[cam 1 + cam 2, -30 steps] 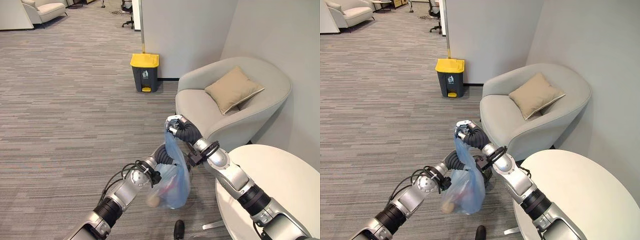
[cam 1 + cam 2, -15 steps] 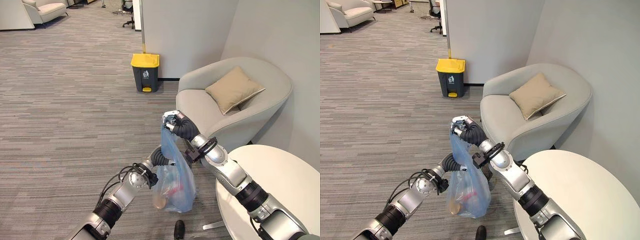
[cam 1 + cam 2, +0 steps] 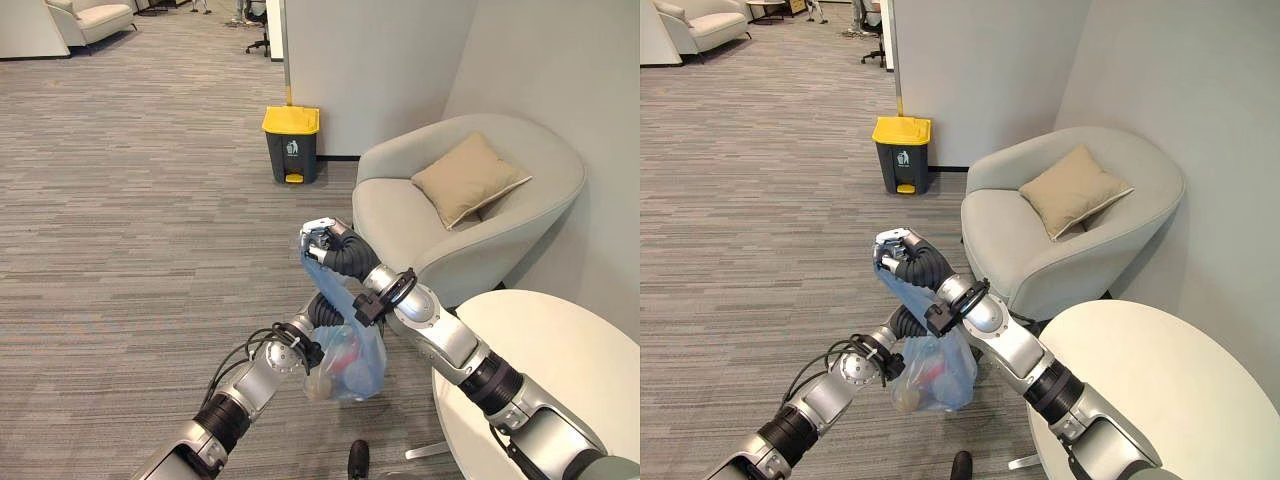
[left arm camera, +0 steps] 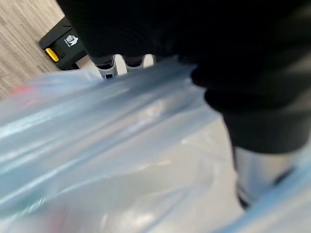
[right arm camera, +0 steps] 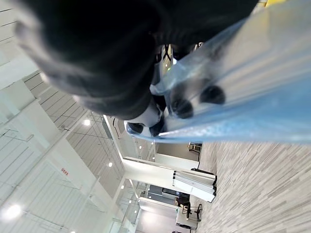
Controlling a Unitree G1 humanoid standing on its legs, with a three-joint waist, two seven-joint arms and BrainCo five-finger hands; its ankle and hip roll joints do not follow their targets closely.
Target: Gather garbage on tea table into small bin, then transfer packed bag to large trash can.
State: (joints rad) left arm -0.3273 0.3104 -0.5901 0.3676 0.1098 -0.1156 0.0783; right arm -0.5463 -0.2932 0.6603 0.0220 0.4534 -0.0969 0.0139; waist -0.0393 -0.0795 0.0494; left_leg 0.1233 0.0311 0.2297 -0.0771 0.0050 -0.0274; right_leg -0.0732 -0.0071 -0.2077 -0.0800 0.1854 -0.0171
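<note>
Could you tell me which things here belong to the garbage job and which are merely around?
Job: blue garbage bag, right hand gripping its top, left hand behind it, yellow-lidded trash can.
Around: armchair, cushion, round table.

The bag (image 3: 345, 345) is thin, glossy, see-through blue plastic. The armchair (image 3: 470, 215) and cushion (image 3: 468, 178) look matt cloth. The floor (image 3: 130, 220) is ribbed grey carpet.

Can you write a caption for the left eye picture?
Right hand holds up the blue trash bag by its top, with the yellow-lidded trash can waiting across the carpet.
</note>
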